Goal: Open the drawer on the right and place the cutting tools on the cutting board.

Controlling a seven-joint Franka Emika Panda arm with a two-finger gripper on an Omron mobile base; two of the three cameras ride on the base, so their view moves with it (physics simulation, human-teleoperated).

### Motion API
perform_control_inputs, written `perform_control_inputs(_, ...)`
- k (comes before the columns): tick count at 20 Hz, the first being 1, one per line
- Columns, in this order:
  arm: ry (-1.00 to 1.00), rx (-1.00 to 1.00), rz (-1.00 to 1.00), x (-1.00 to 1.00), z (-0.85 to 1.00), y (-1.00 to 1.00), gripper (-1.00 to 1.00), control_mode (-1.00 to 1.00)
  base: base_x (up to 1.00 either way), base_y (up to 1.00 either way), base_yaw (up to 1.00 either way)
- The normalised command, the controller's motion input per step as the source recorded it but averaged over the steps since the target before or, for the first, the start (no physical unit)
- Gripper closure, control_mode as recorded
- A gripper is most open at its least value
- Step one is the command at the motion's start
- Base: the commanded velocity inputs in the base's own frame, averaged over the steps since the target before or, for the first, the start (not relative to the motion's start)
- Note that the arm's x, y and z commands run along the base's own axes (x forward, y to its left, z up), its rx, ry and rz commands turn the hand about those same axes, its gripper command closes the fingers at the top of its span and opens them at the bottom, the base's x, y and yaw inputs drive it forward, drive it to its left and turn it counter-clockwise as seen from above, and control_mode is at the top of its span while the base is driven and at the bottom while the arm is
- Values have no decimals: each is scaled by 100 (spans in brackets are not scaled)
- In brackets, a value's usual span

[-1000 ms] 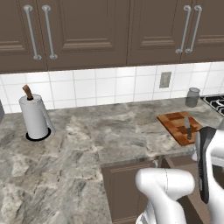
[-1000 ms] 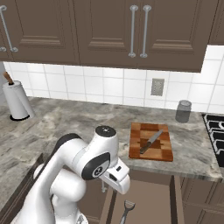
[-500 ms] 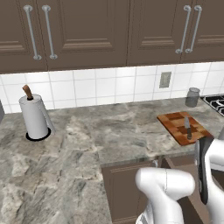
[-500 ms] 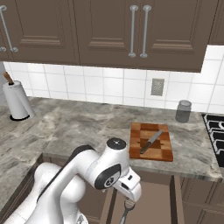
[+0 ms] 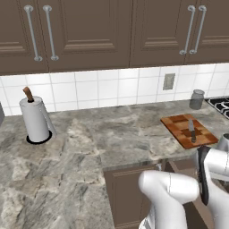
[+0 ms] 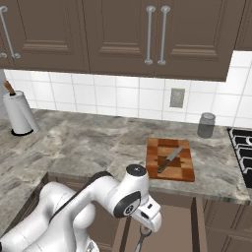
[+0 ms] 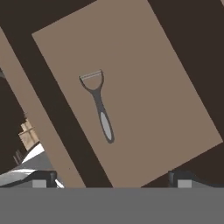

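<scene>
**Operator:** State your finger condition and the location of the remaining tool.

**Arm:** My two dark fingertips (image 7: 42, 178) are spread to their full width with nothing between them. The slim grey-metal peeler with a Y-shaped head (image 7: 99, 105) lies flat on the light-brown floor of the shallow dark-brown wooden drawer (image 7: 144, 78), which stands pulled out below the grey marbled stone counter (image 6: 88, 142). I am looking straight down on it from above. The knife with a dark handle and grey blade (image 6: 170, 159) already rests on the checker-pattern wooden cutting board (image 6: 170, 158).

**Operator:** What failure modes apply from here?

**Arm:** Three, in my judgement.
1. The peeler lies flat and thin. If I descend too little, the fingers close on air; too far, and they strike the drawer floor.
2. The handle sits off-centre in my view and angled relative to my fingers. Closing without realigning could push it aside or pinch it at one end, so it swings.
3. On lifting out, a loosely held tool could clip the drawer wall or the counter edge and drop back.

**Operator:** Mitigation?

**Arm:** Centre over the handle, square the fingers across it, then descend.
</scene>
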Motion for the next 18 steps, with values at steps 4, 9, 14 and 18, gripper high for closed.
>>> perform_control_inputs(4, 2, 3, 0, 11, -50, -22, -100, -100, 0, 0, 0)
perform_control_inputs(9, 1, 3, 0, 6, -47, -18, -100, -100, 0, 0, 0)
perform_control_inputs(14, 0, 3, 0, 7, -32, -6, -100, -100, 0, 0, 0)
perform_control_inputs(18, 1, 3, 0, 24, -14, -5, -100, -100, 0, 0, 0)
